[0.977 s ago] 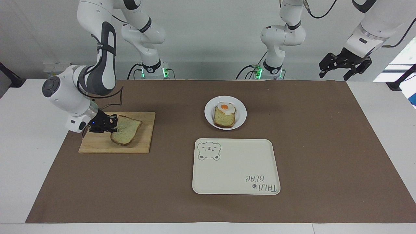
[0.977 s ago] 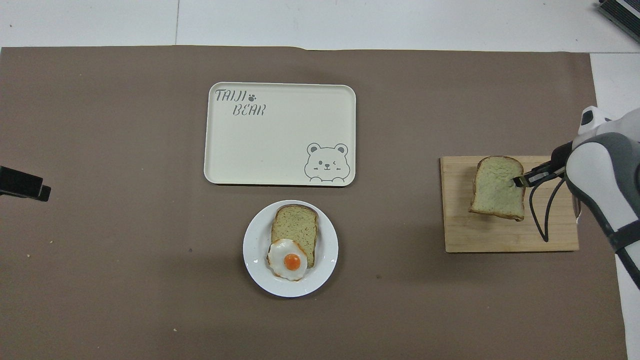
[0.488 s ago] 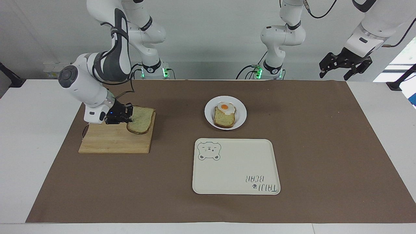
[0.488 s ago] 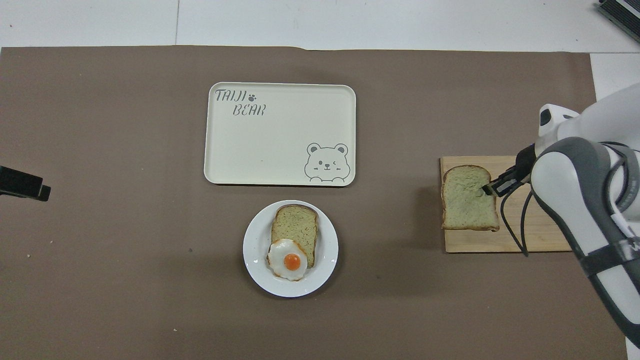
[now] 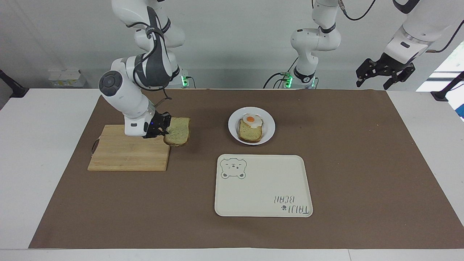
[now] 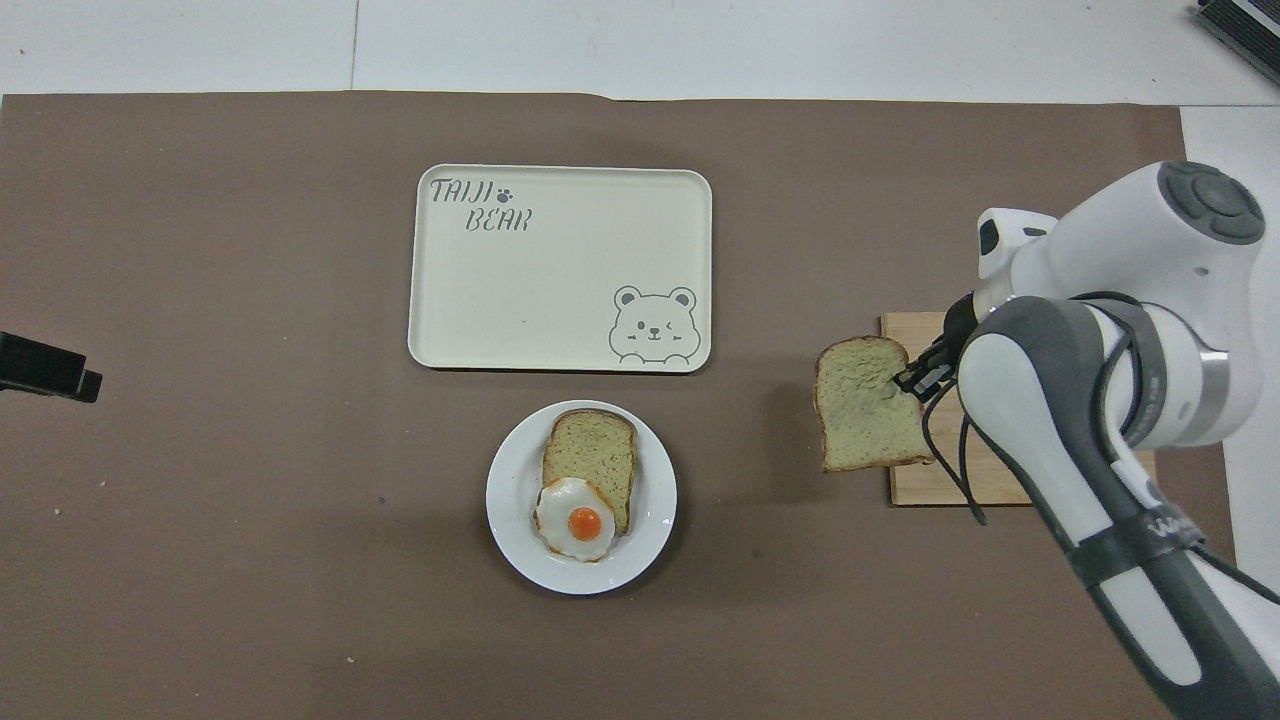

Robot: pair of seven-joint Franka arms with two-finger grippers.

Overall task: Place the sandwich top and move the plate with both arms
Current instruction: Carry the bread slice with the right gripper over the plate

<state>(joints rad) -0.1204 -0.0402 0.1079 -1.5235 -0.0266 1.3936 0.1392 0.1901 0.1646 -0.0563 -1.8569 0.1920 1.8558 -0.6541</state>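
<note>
Brown paper mat (image 5: 362, 163) over white table (image 5: 32, 163), pale grey wall (image 5: 235, 43).

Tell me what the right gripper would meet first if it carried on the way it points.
Probably the cutting board's edge or the mat beside it: the right gripper, shut on the sandwich top, points almost straight down. Height makes this uncertain.

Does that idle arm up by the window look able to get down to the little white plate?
Probably yes: the left gripper hangs open, holding nothing, and only bare brown mat lies between it and the plate.
</note>
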